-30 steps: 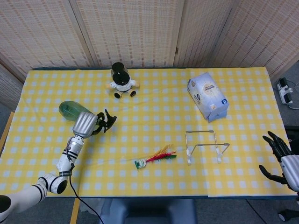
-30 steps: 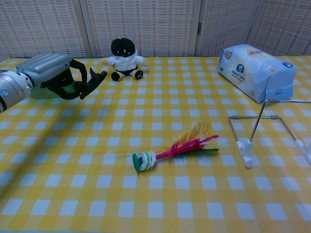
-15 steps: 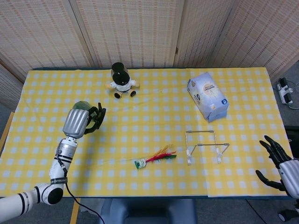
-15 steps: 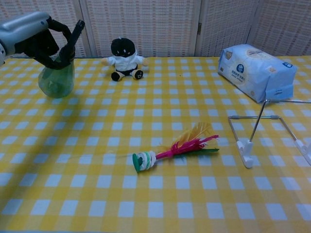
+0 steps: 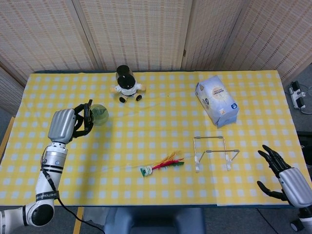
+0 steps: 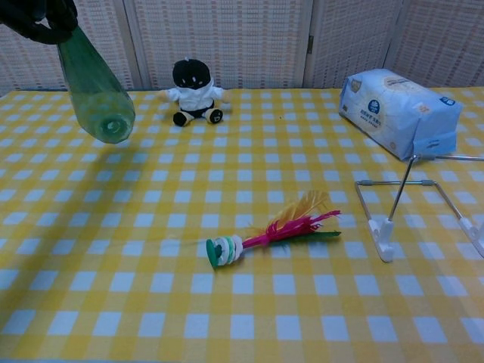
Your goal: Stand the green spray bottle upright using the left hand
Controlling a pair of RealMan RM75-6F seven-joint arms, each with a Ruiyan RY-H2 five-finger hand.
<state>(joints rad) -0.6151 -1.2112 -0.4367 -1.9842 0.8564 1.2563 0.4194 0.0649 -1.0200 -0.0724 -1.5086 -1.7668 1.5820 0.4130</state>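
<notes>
The silver left hand grips the translucent green plastic spray bottle by its top, lifted off the yellow checked tablecloth and tilted, base toward the chest camera; a black-and-white plush doll sits at its two o'clock, well apart; the right hand hangs spread at the cloth's four-o'clock corner; a feathered shuttlecock lies mid-table.

A yellow-and-white checked tablecloth lies under a translucent green bottle, a black-and-white doll, a pale blue packet and a red, yellow and green shuttlecock.
</notes>
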